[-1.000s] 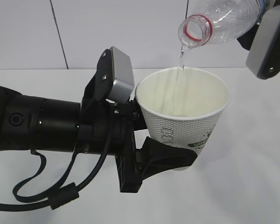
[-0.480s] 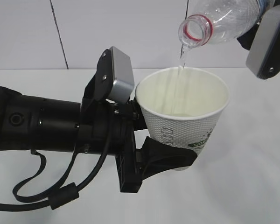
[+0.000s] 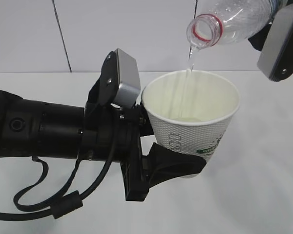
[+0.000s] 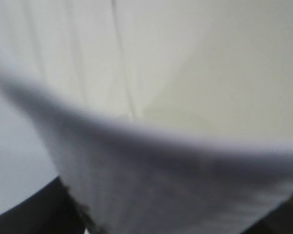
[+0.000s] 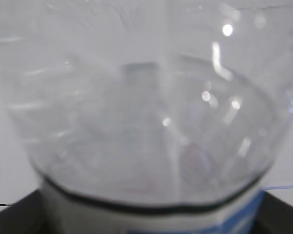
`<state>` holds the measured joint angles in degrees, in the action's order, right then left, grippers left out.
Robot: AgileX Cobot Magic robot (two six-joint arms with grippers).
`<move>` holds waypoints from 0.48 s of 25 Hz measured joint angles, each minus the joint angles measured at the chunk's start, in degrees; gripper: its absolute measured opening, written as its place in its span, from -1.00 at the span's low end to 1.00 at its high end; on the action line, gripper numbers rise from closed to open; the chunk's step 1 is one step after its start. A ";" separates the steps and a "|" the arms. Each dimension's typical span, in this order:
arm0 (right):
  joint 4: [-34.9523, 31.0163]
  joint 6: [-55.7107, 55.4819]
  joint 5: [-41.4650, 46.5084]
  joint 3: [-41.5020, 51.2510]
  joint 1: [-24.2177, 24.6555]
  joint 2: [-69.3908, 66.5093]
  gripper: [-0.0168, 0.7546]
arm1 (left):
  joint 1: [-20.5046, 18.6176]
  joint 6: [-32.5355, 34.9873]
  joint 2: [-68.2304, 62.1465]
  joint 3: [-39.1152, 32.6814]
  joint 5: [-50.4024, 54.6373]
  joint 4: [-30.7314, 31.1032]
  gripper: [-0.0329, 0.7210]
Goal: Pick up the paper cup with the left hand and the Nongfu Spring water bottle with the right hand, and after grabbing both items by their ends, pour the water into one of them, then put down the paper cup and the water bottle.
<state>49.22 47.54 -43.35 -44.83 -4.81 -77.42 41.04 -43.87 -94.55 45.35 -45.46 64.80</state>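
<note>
The white paper cup [image 3: 193, 129] with its dimpled wall and green print is held upright above the table, my left gripper [image 3: 172, 146] shut on its lower part; one black finger [image 3: 178, 165] wraps the front. In the left wrist view the cup [image 4: 185, 73] fills the frame, blurred. Above it the clear Nongfu Spring water bottle [image 3: 234, 19] is tilted mouth-down to the left. A thin stream of water [image 3: 189, 61] falls into the cup, and a shallow pool [image 3: 188, 118] lies at the bottom. My right gripper [image 5: 146, 222] is shut on the bottle [image 5: 146, 122].
The white table [image 3: 263, 190] lies under both arms, with a pale panelled wall [image 3: 136, 34] behind. Black cables [image 3: 49, 204] loop below the left arm. The right arm's grey block [image 3: 281, 44] hangs at the top right.
Water keeps running from the bottle into the cup and the pool at the bottom has grown slightly. Both arms hold almost still.
</note>
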 joint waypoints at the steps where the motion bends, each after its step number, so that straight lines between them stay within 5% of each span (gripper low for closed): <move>1: 0.00 0.00 0.00 -0.12 0.00 0.00 0.32 | 0.00 0.00 0.00 0.00 0.00 0.00 0.44; 12: 0.00 0.00 -0.27 -0.20 0.00 0.00 0.32 | 0.00 0.00 0.00 0.00 -1.18 -0.19 0.44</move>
<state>49.22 47.54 -43.61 -45.03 -4.81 -77.42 41.04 -43.87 -94.55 45.35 -46.65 64.60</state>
